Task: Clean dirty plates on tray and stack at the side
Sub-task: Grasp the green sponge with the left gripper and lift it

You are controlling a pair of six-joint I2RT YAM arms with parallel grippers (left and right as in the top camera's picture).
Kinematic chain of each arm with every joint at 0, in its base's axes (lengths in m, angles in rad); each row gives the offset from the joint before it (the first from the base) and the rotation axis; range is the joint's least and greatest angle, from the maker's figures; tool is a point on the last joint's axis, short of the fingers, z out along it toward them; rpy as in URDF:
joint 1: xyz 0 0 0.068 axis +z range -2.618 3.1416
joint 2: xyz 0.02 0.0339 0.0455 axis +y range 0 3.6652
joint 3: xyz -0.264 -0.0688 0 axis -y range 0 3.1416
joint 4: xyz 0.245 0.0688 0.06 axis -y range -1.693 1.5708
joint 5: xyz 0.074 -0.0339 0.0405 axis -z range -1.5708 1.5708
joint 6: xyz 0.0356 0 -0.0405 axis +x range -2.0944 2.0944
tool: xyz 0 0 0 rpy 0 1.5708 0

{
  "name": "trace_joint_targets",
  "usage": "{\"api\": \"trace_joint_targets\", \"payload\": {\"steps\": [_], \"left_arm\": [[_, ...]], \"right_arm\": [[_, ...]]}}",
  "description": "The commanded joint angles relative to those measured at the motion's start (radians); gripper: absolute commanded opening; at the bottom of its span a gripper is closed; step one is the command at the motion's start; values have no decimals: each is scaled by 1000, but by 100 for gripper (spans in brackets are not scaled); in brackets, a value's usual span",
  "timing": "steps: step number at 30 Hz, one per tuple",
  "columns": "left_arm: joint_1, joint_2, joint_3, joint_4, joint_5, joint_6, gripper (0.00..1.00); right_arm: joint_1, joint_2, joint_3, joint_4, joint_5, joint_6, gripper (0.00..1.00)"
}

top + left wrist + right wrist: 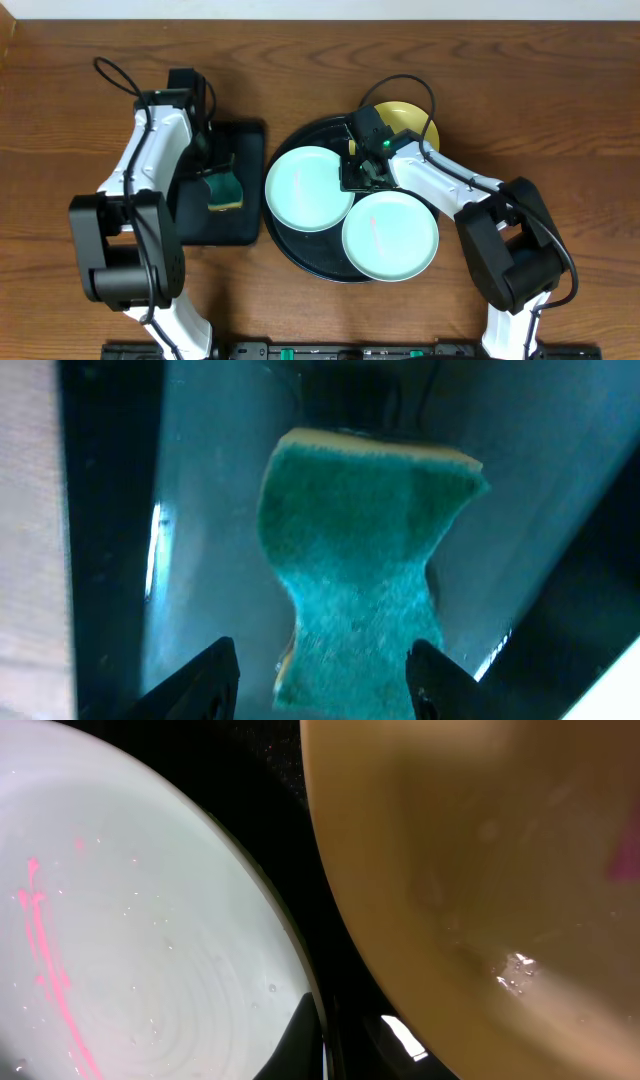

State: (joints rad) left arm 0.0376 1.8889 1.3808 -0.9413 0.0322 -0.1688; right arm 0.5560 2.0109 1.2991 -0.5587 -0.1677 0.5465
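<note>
The round black tray [290, 240] holds three plates. One mint plate [308, 188] lies at its left, one mint plate [390, 238] with a pink streak at its front right, and the yellow plate [408, 120] at the back, partly hidden by my right arm. My right gripper [362, 172] is low over the tray between the plates. The right wrist view shows two dark fingers [308, 1032] at the rim of a pink-streaked mint plate [140, 940], with the yellow plate [480, 870] close on the right. My left gripper [320, 680] is open around the far end of the green sponge [365, 560].
The sponge [225, 186] lies on a smaller rectangular black tray [245, 140] left of the round tray. The brown wooden table [560, 110] spreads around both trays. Cables loop above both arms.
</note>
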Motion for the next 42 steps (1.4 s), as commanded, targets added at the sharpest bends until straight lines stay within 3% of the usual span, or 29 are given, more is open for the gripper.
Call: {"api": "trace_joint_targets", "payload": {"steps": [1,13,25,32,42], "left_arm": [[5,2,-43,31,28,-14,53],[5,2,-182,216,28,-48,49],[5,2,-220,281,28,-55,8],[5,-26,-164,216,28,-51,7],[5,-206,1,48,31,-17,7]], "right_arm": [[11,31,16,9,2,14,2],[11,31,16,8,2,13,2],[11,31,16,15,2,14,1],[11,30,16,17,-9,14,1],[5,29,16,17,-52,-2,1]]}}
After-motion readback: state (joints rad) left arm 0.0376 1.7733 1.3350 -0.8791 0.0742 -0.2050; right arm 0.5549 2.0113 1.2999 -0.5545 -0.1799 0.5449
